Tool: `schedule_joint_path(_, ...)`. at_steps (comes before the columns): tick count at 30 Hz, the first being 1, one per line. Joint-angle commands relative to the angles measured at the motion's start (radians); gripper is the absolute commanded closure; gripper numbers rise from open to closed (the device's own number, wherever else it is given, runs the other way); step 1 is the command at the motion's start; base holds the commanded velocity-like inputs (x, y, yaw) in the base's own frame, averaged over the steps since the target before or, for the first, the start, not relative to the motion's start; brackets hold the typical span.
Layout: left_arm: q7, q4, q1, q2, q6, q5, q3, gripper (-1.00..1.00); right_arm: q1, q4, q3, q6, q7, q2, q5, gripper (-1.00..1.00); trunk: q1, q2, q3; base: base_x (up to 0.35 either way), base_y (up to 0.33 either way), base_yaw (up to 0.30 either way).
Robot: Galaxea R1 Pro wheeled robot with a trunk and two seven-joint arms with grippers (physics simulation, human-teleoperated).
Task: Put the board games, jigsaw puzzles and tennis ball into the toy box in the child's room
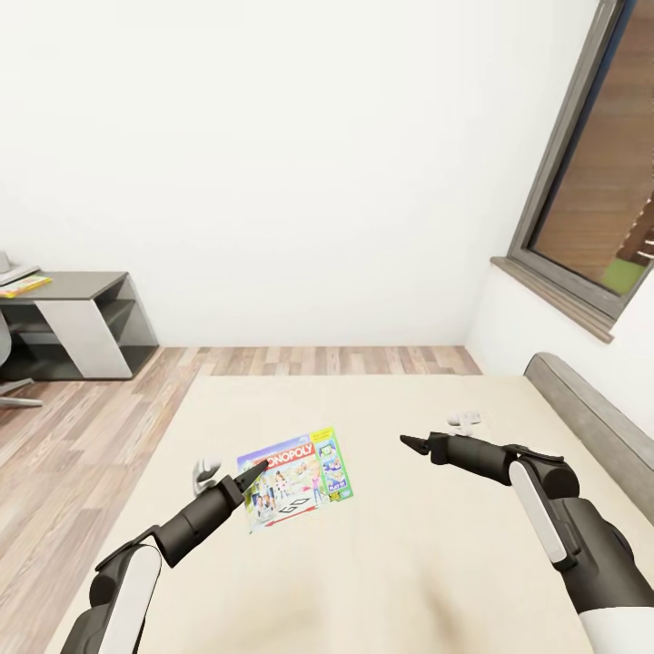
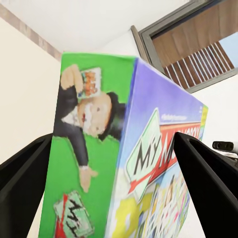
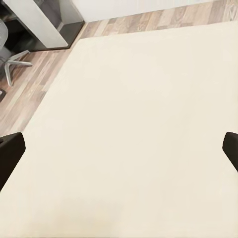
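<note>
Left hand (image 1: 257, 470) is at the left edge of one board game (image 1: 296, 478), a MONOPOLY box held up off the bed (image 1: 400, 581) in its gripper, left of centre. In the left wrist view the box (image 2: 144, 163) sits between the two black fingers (image 2: 206, 183), its green side and purple lid close up; the fingers stand either side of it, holding it.

Right hand (image 1: 413, 444) hangs over bare mattress to the right of the box, well apart from it. Right wrist view: two finger tips (image 3: 10, 156) at opposite picture edges, so spread wide, with plain beige mattress (image 3: 139, 129) between them.

Count on the bed: no game box in sight.

Headboard (image 1: 590, 422), grey, runs along the bed's right edge. Wood-plank floor (image 1: 82, 436) lies along the left and far edges.

Far left: one grey counter (image 1: 77, 313) against the white wall (image 1: 272, 163), with a thin yellow-green flat item (image 1: 24, 286) at its picture-edge end (too small to identify). One dark-framed window (image 1: 590, 182) at the far right.
</note>
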Motion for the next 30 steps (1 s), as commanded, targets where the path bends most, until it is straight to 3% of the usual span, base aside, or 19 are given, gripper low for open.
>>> schedule_joint_path(1,-0.003,0.000,-0.001,-0.001,0.006,0.002,0.002,1.00,-0.001,-0.001,0.001,0.006,-0.001,-0.001,-0.004,-1.00,0.001,-0.002,0.000,0.000,0.000,-0.026)
schedule_joint_path(30,-0.002,0.029,-0.001,-0.001,0.006,0.006,0.005,1.00,-0.001,-0.001,0.001,0.007,-0.001,0.000,-0.006,-1.00,0.001,-0.002,0.047,0.000,0.000,-0.085)
